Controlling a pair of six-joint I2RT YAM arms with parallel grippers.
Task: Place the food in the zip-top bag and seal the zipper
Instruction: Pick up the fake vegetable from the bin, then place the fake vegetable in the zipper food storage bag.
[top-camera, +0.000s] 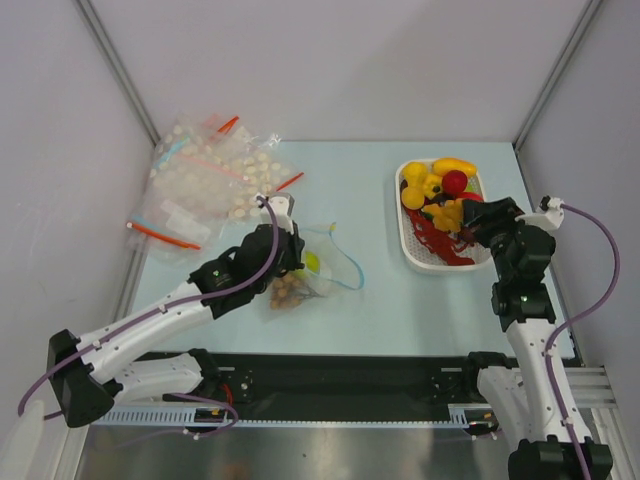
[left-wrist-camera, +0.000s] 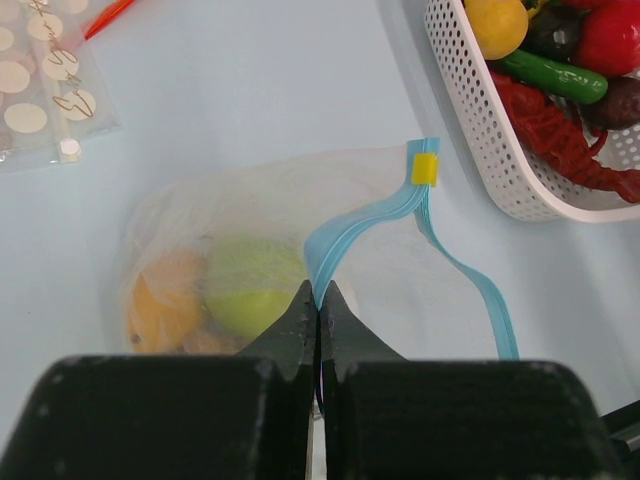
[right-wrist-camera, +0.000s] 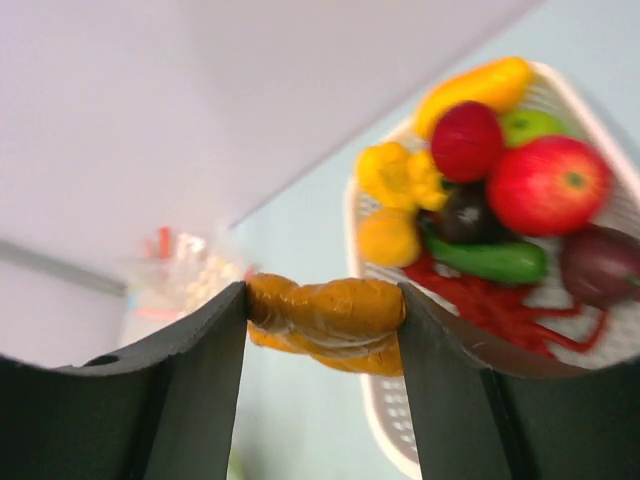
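The zip-top bag (left-wrist-camera: 250, 200) lies on the table left of centre, with a green fruit (left-wrist-camera: 250, 285) and an orange one (left-wrist-camera: 165, 300) inside. My left gripper (left-wrist-camera: 320, 295) is shut on its light blue zipper (left-wrist-camera: 370, 215), pinching the strip near the bag's mouth (top-camera: 330, 262). The other side of the strip hangs free, so the mouth gapes. My right gripper (right-wrist-camera: 322, 292) is shut on an orange-brown piece of food (right-wrist-camera: 330, 320), held crosswise between both fingers. It hovers over the tray. More food (right-wrist-camera: 545, 185) fills the tray.
The white perforated tray (top-camera: 407, 245) stands at the right with red, yellow, green and dark purple toys. A heap of other clear bags (top-camera: 210, 185), some with red strips, lies at the back left. Grey walls close in the table on three sides.
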